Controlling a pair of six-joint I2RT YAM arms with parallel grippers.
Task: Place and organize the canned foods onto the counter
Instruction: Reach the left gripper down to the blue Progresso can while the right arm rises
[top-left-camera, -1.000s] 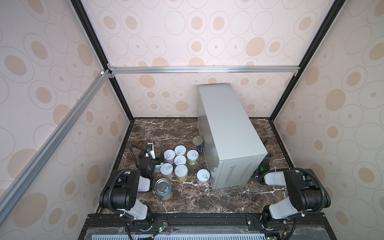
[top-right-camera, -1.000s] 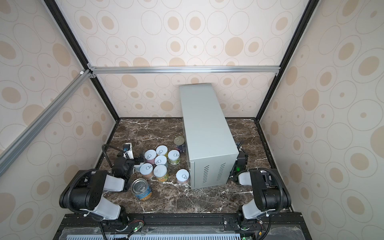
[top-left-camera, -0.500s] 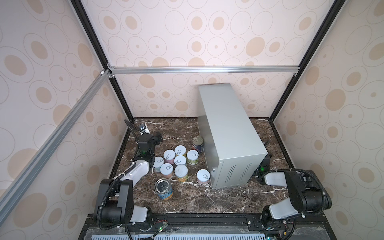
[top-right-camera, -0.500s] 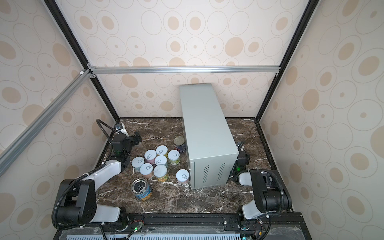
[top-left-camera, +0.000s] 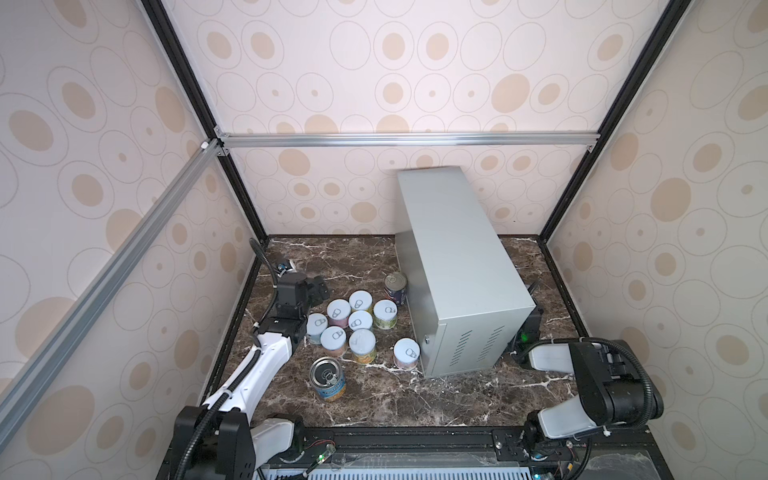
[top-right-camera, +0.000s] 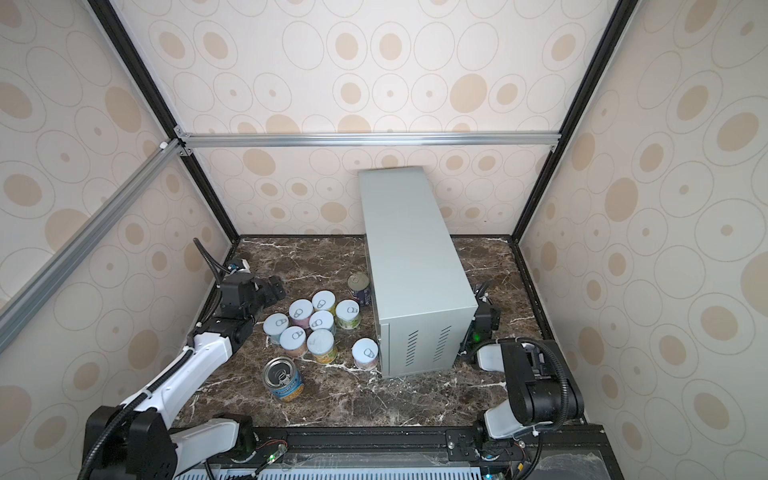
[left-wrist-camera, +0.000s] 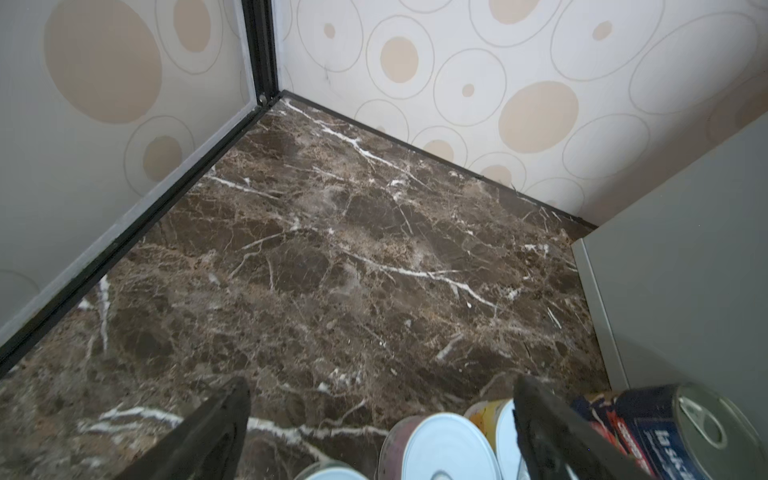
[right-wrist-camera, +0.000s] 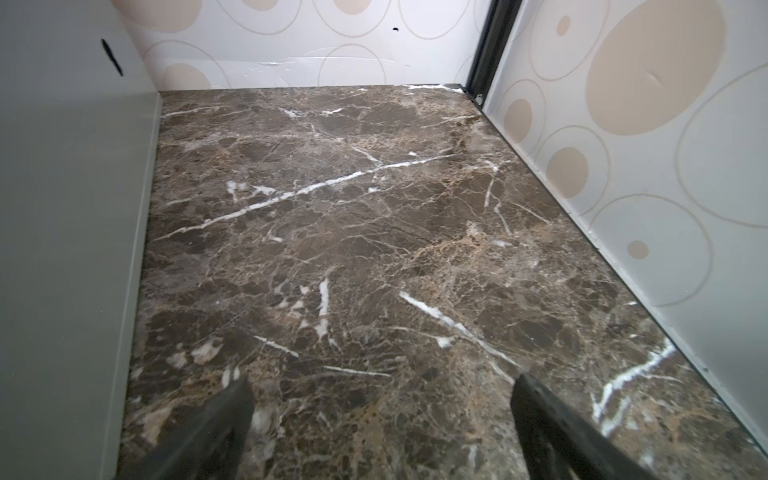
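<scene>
Several short white-lidded cans (top-left-camera: 353, 324) (top-right-camera: 316, 324) stand clustered on the brown marble left of the counter (top-left-camera: 453, 266) (top-right-camera: 411, 266), a tall grey metal box. A navy-red can (top-left-camera: 395, 286) (left-wrist-camera: 673, 432) stands against the counter's side. A blue-yellow can (top-left-camera: 328, 380) stands nearer the front. One short can (top-left-camera: 406, 353) sits by the counter's front corner. My left gripper (top-left-camera: 318, 291) (left-wrist-camera: 380, 382) hangs open just behind and left of the cluster, holding nothing. My right gripper (top-left-camera: 534, 320) (right-wrist-camera: 381, 380) is open and empty, low beside the counter's right side.
Patterned walls (top-left-camera: 124, 208) and black frame posts (top-left-camera: 245, 199) enclose the marble floor (top-left-camera: 374, 399). Bare marble lies behind the cans (left-wrist-camera: 332, 249) and right of the counter (right-wrist-camera: 353, 228). A black rail (top-left-camera: 415, 436) runs along the front edge.
My left arm has stretched out from its folded pose near the front, carrying its open gripper to the far left of the can cluster. The right arm and the cans have not moved.
</scene>
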